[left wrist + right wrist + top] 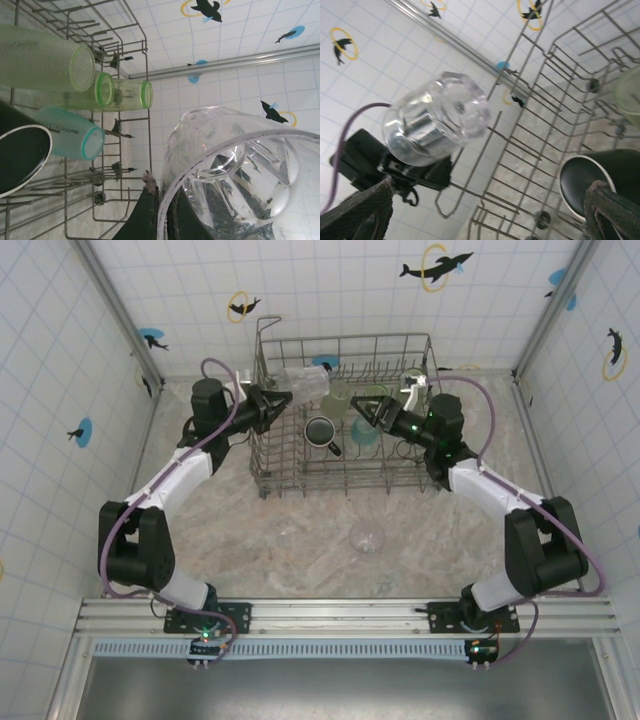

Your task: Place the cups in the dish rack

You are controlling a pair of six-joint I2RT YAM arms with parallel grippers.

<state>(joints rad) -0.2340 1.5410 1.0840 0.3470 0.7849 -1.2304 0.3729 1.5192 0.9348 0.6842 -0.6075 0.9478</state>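
The dish rack (340, 485) stands on the far middle of the counter (250, 530) and holds 5 cups: 1 dark mug (320, 430) near its centre, 1 teal tumbler (67, 137) to the right of the mug, and 3 green ones towards the far side. These are a pale green tumbler (40, 57), a brighter green tumbler (80, 100) and a further green tumbler (127, 95) beyond it.

There are 2 clear cups. The held clear tumbler (305, 383) hangs over the rack's far-left corner, above the wires and lying on its side, its base pointing right and its mouth towards the left wall. The loose clear tumbler (367, 536) sits on the counter on the near side of the rack, between the 2 arms. That makes 7 cups in all.

The left pincer (290, 397) is pressed together on the held clear tumbler's rim, 1 finger outside the wall and 1 inside the mouth. The left arm (170, 480) has its elbow out at the near left, its forearm running far and right, and its wrist turned right at the rack's left wall.

The right pincer (362, 410) is spread wide with nothing between its fingers, hanging over the rack's right half above the teal tumbler and pointing left. The right arm (500, 500) mirrors the left, with its elbow at the near right and its forearm angled far and left.
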